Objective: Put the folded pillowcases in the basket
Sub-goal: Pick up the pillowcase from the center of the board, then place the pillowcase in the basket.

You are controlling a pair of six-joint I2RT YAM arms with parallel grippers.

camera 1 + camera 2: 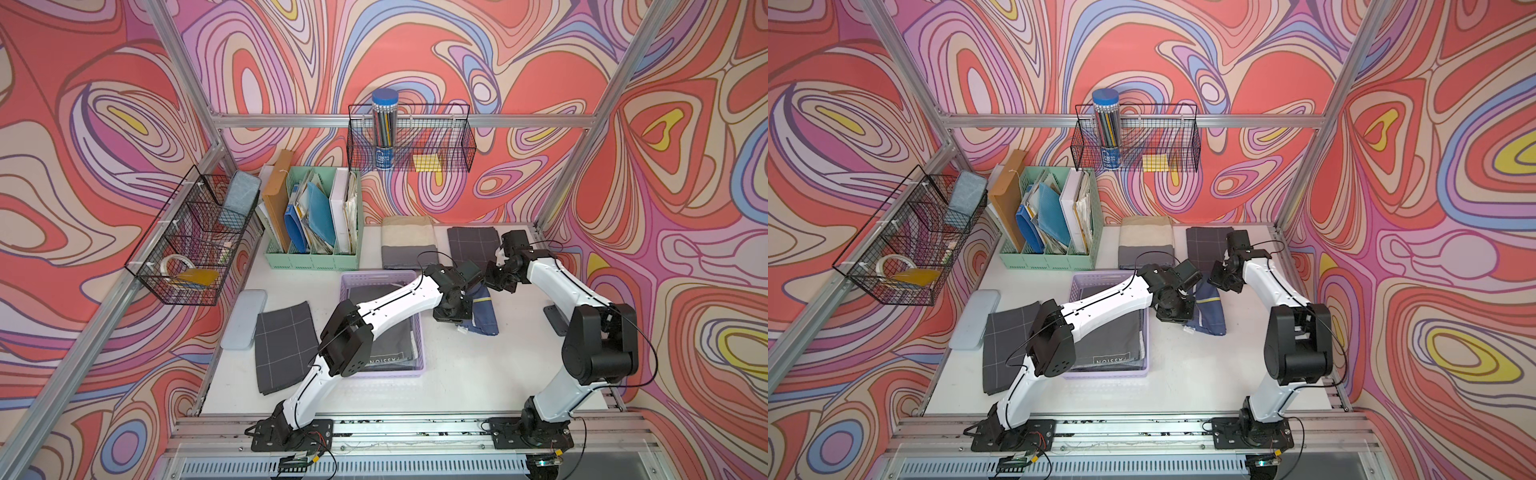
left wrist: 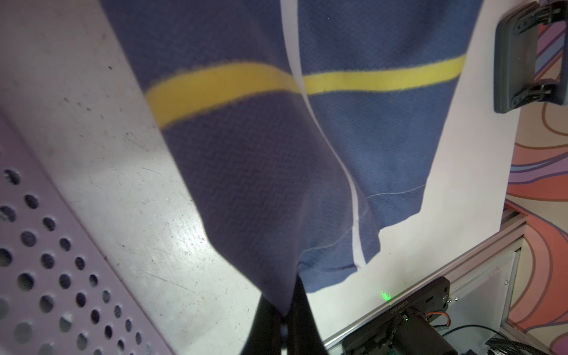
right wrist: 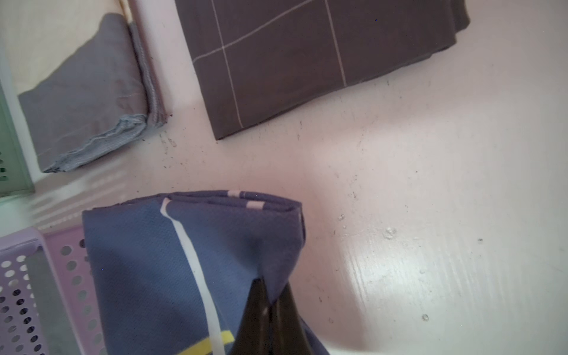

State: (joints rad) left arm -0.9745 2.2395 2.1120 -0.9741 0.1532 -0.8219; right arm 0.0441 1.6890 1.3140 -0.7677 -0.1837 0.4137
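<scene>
in both top views, the folded pillowcase, blue with a yellow stripe, is hanging over the counter near its middle. it is sitting just beside the right wall of the lavender basket, outside it. a dark grey cloth is lying inside the basket.

in the left wrist view, the left hand is pinching a corner of the pillowcase, its fingers pressed together on the fabric. the rest is draping away over the counter, with the basket's perforated wall running alongside.

in the right wrist view, the right hand is gripping another corner of the pillowcase, jaws closed tight on the cloth. the basket's corner is showing just beside the fabric. a checked grey cloth and a grey folded cloth are lying farther off on the counter, apart from each other.
</scene>
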